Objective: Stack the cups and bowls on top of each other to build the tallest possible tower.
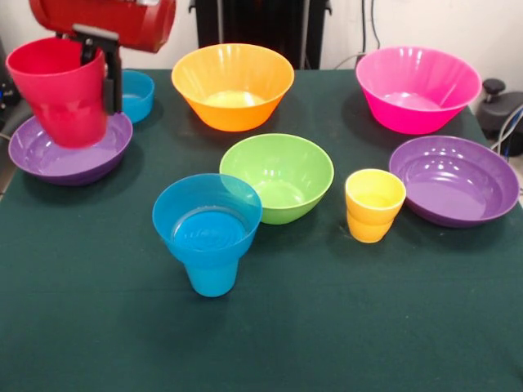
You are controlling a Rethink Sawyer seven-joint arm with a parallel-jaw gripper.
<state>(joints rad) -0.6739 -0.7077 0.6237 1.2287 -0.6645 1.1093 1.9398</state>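
Three cups are counted: a red cup (pixel 59 91), a yellow cup (pixel 374 204) and a blue cup (pixel 211 273). Seven bowls are seen: an orange bowl (pixel 233 86), a pink bowl (pixel 417 88), a green bowl (pixel 277 176), two purple bowls, one at the left (pixel 49 155) and one at the right (pixel 454 180), and two small blue bowls. One small blue bowl (pixel 140 94) stands behind the left purple bowl; the other (pixel 207 216) is set in the mouth of the blue cup, forming the tower so far, near the green bowl. The arm (pixel 106 20) enters at the upper left. The gripper (pixel 98 69) is closed on the rim of the red cup, which is held tilted just above the left purple bowl.
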